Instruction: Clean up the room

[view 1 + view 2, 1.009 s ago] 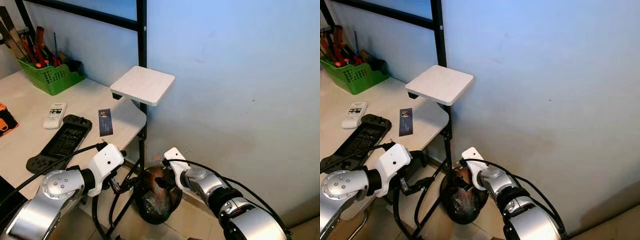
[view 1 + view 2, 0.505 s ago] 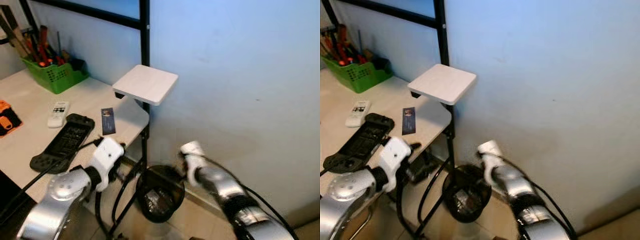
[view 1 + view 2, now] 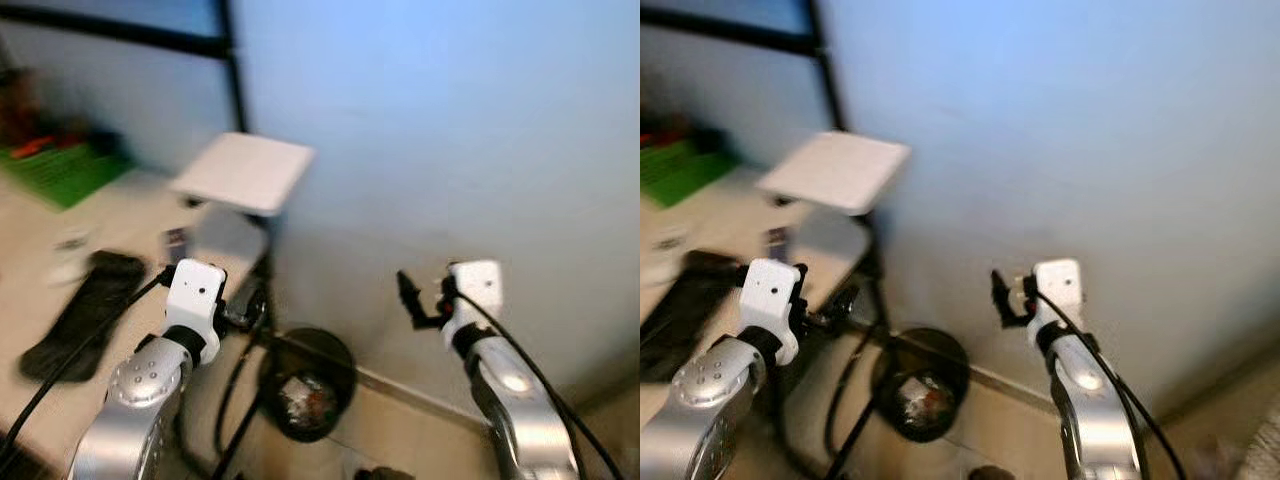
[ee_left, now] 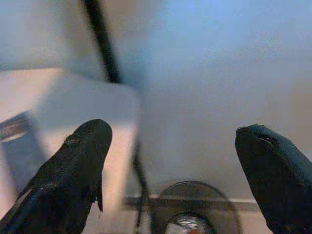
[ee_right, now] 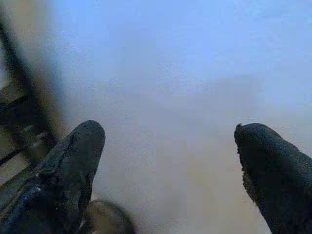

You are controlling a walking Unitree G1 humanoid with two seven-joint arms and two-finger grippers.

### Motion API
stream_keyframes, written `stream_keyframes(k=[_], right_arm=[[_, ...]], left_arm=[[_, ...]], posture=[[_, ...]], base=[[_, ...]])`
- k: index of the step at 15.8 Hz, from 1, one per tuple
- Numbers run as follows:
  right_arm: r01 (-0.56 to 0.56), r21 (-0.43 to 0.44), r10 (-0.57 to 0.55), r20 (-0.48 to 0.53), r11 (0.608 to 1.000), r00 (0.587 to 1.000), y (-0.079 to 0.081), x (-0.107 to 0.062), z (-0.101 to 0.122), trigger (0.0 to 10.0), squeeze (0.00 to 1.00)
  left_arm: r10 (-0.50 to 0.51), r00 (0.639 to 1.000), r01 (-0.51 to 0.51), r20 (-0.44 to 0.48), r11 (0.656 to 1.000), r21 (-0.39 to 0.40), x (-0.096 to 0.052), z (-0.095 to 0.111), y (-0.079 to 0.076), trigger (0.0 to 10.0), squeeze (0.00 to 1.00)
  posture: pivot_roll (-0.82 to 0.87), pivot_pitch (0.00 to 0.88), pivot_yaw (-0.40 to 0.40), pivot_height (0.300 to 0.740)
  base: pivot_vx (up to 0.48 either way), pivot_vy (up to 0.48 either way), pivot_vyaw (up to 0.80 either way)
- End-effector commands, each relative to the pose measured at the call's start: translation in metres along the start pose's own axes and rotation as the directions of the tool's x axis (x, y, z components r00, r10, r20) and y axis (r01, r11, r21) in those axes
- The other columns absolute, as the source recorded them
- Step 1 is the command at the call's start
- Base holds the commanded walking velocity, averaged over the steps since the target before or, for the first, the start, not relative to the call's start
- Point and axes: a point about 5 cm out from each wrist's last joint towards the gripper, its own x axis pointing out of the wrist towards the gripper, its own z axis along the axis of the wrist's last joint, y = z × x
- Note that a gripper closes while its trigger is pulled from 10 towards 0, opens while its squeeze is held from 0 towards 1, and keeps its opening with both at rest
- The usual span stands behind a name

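The right gripper (image 3: 410,300) had risen clear of the black waste bin (image 3: 305,385), over which it had been lowered a second earlier, and stood at centre right of the frame against the pale blue wall (image 3: 450,130), fingers spread wide and holding nothing. The left gripper (image 3: 240,308), at lower left beside the counter's edge, was likewise wide open and empty. The bin, at lower centre on the tiled floor (image 3: 390,440), showed dark and reddish refuse inside; in my judgement one deposit was complete and the arm was withdrawing for a further item. The whole view was blurred and had shifted, indicating camera movement. At left, the white counter (image 3: 130,215) carried a dark game controller (image 3: 75,315), a pale remote (image 3: 68,250), a small dark card (image 3: 177,242) and a green basket (image 3: 65,170); these appeared outstanding. A white square shelf (image 3: 245,172) projected from a black frame (image 3: 232,60).
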Motion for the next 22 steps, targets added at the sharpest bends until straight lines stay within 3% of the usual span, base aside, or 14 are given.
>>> stream_keyframes(k=[1,4,7,8,9,11,13,16,20,21,22], right_arm=[[0.036,0.007,-0.036,0.014,0.999,0.999,0.001,-0.008,0.007,10.0,1.0],[0.089,0.037,-0.086,-0.059,0.995,0.994,0.0,-0.028,-0.009,10.0,1.0],[0.107,0.04,-0.103,-0.1,0.993,0.99,0.004,-0.036,-0.017,10.0,1.0],[0.112,0.033,-0.108,-0.098,0.993,0.989,0.004,-0.036,-0.016,10.0,0.97],[0.119,0.025,-0.116,-0.096,0.993,0.989,0.003,-0.036,-0.015,10.0,0.86],[0.131,0.017,-0.128,-0.115,0.991,0.985,0.0,-0.036,-0.019,10.0,0.75],[0.144,-0.001,-0.143,-0.138,0.99,0.98,-0.003,-0.034,-0.022,10.0,0.75],[0.145,0.08,-0.132,-0.148,0.986,0.98,-0.001,-0.029,-0.018,10.0,0.76],[0.126,0.068,-0.115,-0.145,0.99,0.983,0.002,-0.027,-0.018,10.0,0.75],[0.129,0.083,-0.117,-0.141,0.988,0.983,0.002,-0.028,-0.016,10.0,0.71],[0.129,0.077,-0.117,-0.14,0.989,0.983,0.002,-0.027,-0.014,10.0,0.36]], left_arm=[[0.037,0.999,-0.037,-0.008,0.999,-0.023,-0.005,0.0,0.002,10.0,0.0],[0.039,0.999,-0.039,-0.002,0.999,-0.002,-0.01,-0.001,-0.001,10.0,0.0],[0.06,0.998,-0.06,-0.007,0.998,0.005,-0.014,-0.002,0.005,10.0,0.0],[0.062,0.998,-0.062,-0.01,0.998,0.005,-0.014,-0.002,0.005,10.0,0.0],[0.064,0.998,-0.064,-0.012,0.998,0.002,-0.014,-0.002,0.006,10.0,0.0],[0.076,0.997,-0.076,0.0,0.997,0.007,-0.011,0.001,0.006,10.0,0.0],[0.091,0.996,-0.091,0.008,0.996,0.004,-0.01,0.001,0.008,10.0,0.0],[0.122,0.993,-0.122,0.007,0.993,-0.002,-0.015,-0.002,0.014,10.0,0.0],[0.145,0.989,-0.145,0.005,0.989,0.005,-0.014,-0.002,0.023,10.0,0.0],[0.137,0.99,-0.137,0.014,0.991,0.006,-0.013,0.0,0.022,10.0,0.0],[0.141,0.99,-0.14,0.022,0.99,-0.009,-0.011,0.001,0.021,10.0,0.0]], posture=[[-0.03,0.0,0.035,0.74],[0.01,0.0,0.021,0.74],[0.01,0.0,0.025,0.74],[0.0,0.0,0.024,0.74],[0.01,0.0,0.021,0.74],[0.02,0.0,0.016,0.74],[0.01,0.0,0.026,0.74],[0.02,0.0,0.016,0.74],[0.01,0.0,0.021,0.74],[0.0,0.0,0.023,0.74],[0.0,0.0,0.027,0.74]], base=[[0.0,0.0,-0.8],[0.0,0.0,-0.8],[0.0,0.0,-0.8],[0.0,0.0,-0.8],[0.0,0.0,-0.8],[0.0,0.0,-0.8],[0.0,0.0,-0.8],[0.0,0.0,-0.79],[0.0,0.0,-0.79],[0.0,0.0,-0.79],[0.0,0.0,-0.79]])
